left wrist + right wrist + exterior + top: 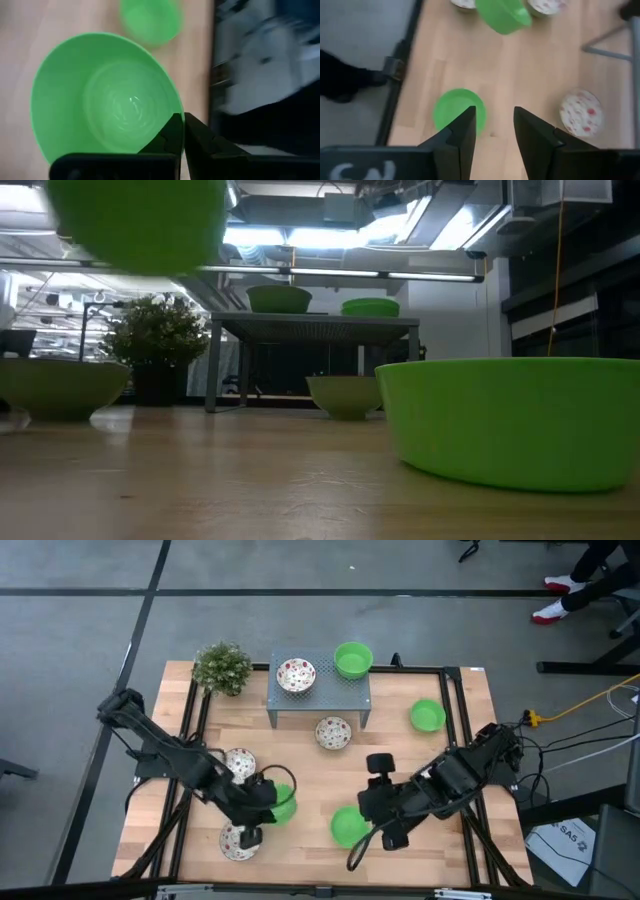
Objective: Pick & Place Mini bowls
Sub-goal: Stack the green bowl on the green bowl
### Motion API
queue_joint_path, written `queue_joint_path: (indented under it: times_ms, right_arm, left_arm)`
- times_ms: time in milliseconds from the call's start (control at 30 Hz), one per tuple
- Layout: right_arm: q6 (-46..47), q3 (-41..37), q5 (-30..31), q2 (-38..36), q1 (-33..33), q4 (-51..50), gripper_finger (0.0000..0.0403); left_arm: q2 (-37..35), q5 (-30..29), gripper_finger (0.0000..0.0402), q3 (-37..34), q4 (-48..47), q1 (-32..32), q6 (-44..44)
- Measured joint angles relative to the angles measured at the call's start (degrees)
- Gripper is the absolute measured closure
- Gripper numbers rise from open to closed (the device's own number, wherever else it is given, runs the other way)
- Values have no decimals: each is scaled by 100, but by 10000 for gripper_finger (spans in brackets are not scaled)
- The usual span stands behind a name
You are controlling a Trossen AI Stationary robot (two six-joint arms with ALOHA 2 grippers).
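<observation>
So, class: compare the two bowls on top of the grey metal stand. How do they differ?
The left bowl is white with red speckles; the right bowl is plain bright green. The speckled one sits nearer the stand's front-left, the green one at its back-right corner. Both are upright, empty and similar in size.

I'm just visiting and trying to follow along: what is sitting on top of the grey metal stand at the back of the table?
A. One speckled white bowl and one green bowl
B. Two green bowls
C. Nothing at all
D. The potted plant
A: from above, the grey metal stand carries a speckled white bowl and a green bowl side by side, while the potted plant stands on the table beside it.
</observation>
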Motion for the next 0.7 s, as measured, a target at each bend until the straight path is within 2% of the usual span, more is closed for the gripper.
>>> queue_joint_path:
  times_ms: [100,300,467,700]
  right_arm:
    - [-873,0,-595,0,-171,572,271]
    - [-2283,0,-1352,0,-604,1666,271]
    - [-2616,0,-2380,25,-1161,2191,271]
    - [-2627,0,-3735,68,-1703,2600,271]
  left_arm:
    - [-320,224,399,16,471,2,273]
    - [-583,497,399,16,1318,11,410]
    - [-536,807,399,14,2049,40,714]
    - [-524,876,399,14,2364,153,1145]
